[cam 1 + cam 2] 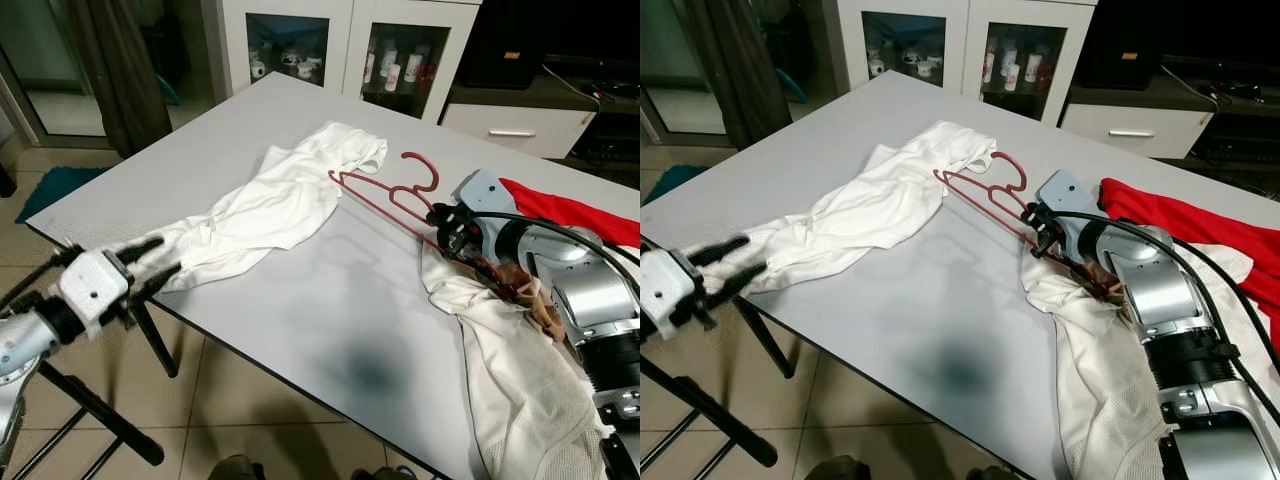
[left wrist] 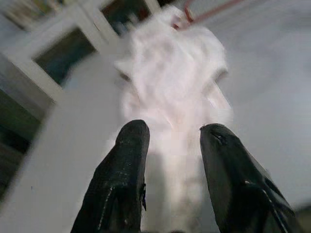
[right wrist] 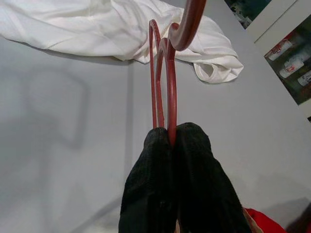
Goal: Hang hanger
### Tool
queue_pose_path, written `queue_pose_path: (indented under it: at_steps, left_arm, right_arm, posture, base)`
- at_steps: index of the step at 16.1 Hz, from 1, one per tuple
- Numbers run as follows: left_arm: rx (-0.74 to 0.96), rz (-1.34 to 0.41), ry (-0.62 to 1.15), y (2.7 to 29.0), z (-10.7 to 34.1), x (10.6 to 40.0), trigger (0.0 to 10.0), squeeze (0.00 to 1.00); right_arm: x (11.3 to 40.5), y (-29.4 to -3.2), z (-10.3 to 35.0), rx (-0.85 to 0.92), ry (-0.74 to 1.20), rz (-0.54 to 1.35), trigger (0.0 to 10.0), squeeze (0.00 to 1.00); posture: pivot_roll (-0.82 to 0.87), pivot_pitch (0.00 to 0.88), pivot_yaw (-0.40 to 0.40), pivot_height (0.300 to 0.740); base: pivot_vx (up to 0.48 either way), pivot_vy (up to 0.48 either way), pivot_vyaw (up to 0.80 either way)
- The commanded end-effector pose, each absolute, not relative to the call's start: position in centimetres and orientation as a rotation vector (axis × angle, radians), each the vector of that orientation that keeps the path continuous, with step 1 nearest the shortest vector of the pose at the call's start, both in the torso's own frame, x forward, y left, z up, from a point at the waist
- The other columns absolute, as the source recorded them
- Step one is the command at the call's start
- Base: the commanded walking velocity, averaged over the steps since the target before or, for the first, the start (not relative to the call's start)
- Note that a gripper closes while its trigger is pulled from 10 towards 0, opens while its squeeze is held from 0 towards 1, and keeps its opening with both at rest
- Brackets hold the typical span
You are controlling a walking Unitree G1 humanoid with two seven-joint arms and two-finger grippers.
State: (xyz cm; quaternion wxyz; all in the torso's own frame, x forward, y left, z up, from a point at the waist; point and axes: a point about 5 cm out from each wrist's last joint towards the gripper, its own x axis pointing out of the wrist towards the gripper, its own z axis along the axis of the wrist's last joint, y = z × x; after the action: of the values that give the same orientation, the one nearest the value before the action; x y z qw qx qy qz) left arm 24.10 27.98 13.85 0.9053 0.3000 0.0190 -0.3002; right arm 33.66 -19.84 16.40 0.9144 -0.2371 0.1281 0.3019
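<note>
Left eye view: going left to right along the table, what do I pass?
Left pincer at the table's near left edge → white shirt → red hanger → right pincer shut on the hanger → red cloth at the far right.

Grey table [image 1: 330,320]; white garment [image 1: 270,205] across it, another white cloth [image 1: 520,380] and red cloth [image 1: 575,212] at its right edge; glass-door cabinet [image 1: 330,45] behind.
</note>
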Motion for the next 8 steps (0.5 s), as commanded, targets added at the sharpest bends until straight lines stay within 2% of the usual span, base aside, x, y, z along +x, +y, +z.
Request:
queue_pose_path:
  at_steps: [1,4,8]
  left_arm:
    - [0.598,-0.672,0.104,28.1,13.1,24.0,10.0,0.00]
    - [0.582,-0.684,0.133,28.5,12.6,24.1,10.0,0.00]
    - [0.592,-0.603,0.140,30.0,12.4,25.4,10.0,0.00]
  right_arm:
    - [33.7,-20.2,17.0,-0.479,0.243,0.600,10.0,0.00]
    - [33.6,-20.2,17.1,-0.480,0.240,0.598,10.0,0.00]
    - [33.4,-20.3,16.9,-0.479,0.242,0.596,10.0,0.00]
  posture:
    - [0.03,0.014,-0.032,0.740]
    - [0.03,0.015,-0.031,0.740]
    - [0.02,0.019,-0.024,0.740]
  base:
    - [0.000,0.000,0.00]
    - [0.000,0.000,0.00]
    - [0.000,0.000,0.00]
